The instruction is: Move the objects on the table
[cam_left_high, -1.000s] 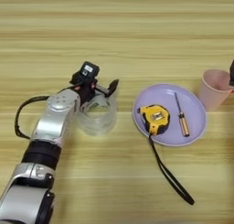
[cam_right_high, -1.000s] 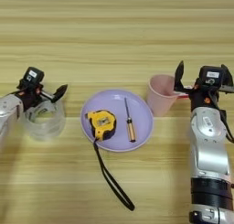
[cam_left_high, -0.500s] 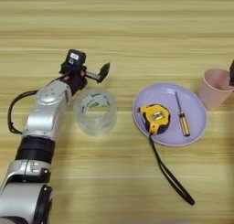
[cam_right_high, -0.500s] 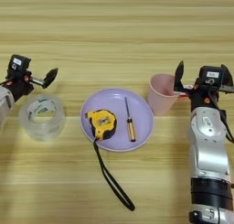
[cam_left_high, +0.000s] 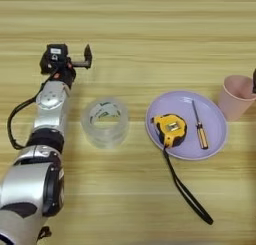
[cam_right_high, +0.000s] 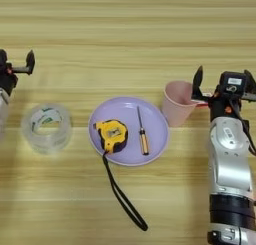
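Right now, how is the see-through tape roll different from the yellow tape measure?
The tape roll is clear and ring-shaped with a hole in the middle; the tape measure is yellow and black and solid. The tape roll sits straight on the wooden table, while the tape measure lies on the purple plate beside a small screwdriver. The tape measure trails a long black strap onto the table; the roll has none. Neither is held by a gripper.
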